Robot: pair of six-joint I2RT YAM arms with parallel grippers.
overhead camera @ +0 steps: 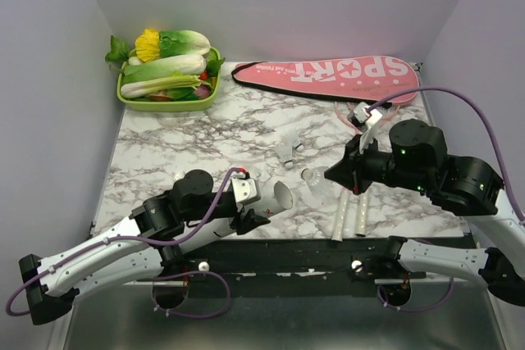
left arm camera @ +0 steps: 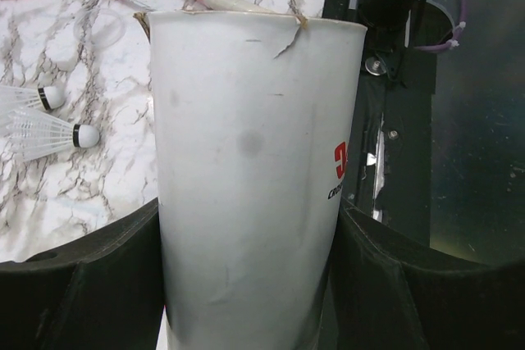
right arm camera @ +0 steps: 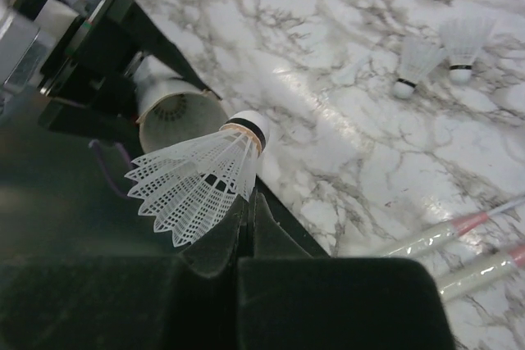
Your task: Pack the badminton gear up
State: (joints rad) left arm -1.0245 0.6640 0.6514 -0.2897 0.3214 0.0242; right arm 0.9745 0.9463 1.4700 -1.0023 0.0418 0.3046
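My left gripper (overhead camera: 250, 202) is shut on the white tube (overhead camera: 275, 194), holding it well above the table with its open mouth toward the right; the tube fills the left wrist view (left arm camera: 254, 161). My right gripper (right arm camera: 250, 194) is shut on the skirt edge of a white shuttlecock (right arm camera: 201, 182), just in front of the tube's mouth (right arm camera: 176, 120). From above, that gripper (overhead camera: 332, 175) is right of the tube. Two more shuttlecocks (overhead camera: 287, 151) lie mid-table. Two pink-white rackets (overhead camera: 349, 215) lie under my right arm. The pink SPORT cover (overhead camera: 328, 75) lies at the back.
A green tray of leafy vegetables (overhead camera: 127, 100) stands at the back left. The black mounting rail (overhead camera: 328, 252) runs along the table's near edge. Purple-grey walls close in the left, back and right sides.
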